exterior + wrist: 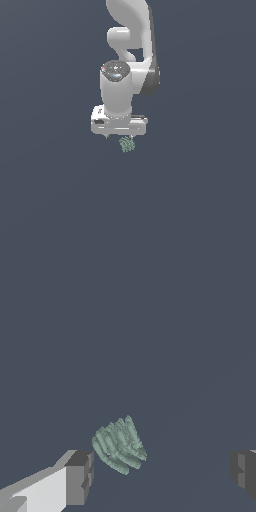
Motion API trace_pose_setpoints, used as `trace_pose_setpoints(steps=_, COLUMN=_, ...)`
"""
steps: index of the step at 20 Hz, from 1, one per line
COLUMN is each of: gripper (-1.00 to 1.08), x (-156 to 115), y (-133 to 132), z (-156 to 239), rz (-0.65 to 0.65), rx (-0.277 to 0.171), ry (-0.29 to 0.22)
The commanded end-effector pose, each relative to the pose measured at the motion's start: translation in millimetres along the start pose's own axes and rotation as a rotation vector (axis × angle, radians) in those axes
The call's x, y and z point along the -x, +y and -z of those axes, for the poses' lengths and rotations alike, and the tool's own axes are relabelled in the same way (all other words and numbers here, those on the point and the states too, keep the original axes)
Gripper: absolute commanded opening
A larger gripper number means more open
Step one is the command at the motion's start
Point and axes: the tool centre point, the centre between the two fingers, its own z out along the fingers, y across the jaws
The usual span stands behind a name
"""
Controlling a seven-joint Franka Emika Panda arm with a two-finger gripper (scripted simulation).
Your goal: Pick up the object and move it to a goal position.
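A flat, uniform dark slate-blue surface [50, 200] was seen filling the whole frame, no edges or markings. One small pale grey-green ridged object [127, 145] was seen just below frame centre; contact with the surface could not be confirmed.

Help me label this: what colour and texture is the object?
Pale grey-green object, ridged and bumpy; clearest in the wrist view.

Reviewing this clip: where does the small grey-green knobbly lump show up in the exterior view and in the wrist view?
Exterior view: the lump sits just below the white gripper, near the picture's centre.
Wrist view: the lump lies between the two grey fingertips, nearer one of them, touching neither.
Shared landmark: the gripper's open fingers either side of it.
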Motion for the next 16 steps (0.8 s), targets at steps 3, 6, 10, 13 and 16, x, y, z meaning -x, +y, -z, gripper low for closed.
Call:
trace_pose_setpoints(steps=3, gripper=1.0, x=4.3, y=-3.2, z=-8.6, rz=0.045, rx=-0.002, ry=0.0)
trace_pose_setpoints(steps=6, gripper=1.0, x=9.0, y=-6.5, z=-17.5, rz=0.093, rx=-0.004, ry=0.001)
trace_pose_setpoints(steps=10, gripper=1.0, x=17.8, y=-12.6, z=-32.9, rz=0.179, rx=-0.008, ry=0.002)
trace_pose_setpoints(steps=13, gripper=1.0, x=26.2, y=-18.1, z=-46.0, rz=0.255, rx=-0.012, ry=0.004)
trace_pose_setpoints(steps=16, gripper=1.0, x=33.7, y=-22.8, z=-56.7, rz=0.319, rx=-0.015, ry=0.006)
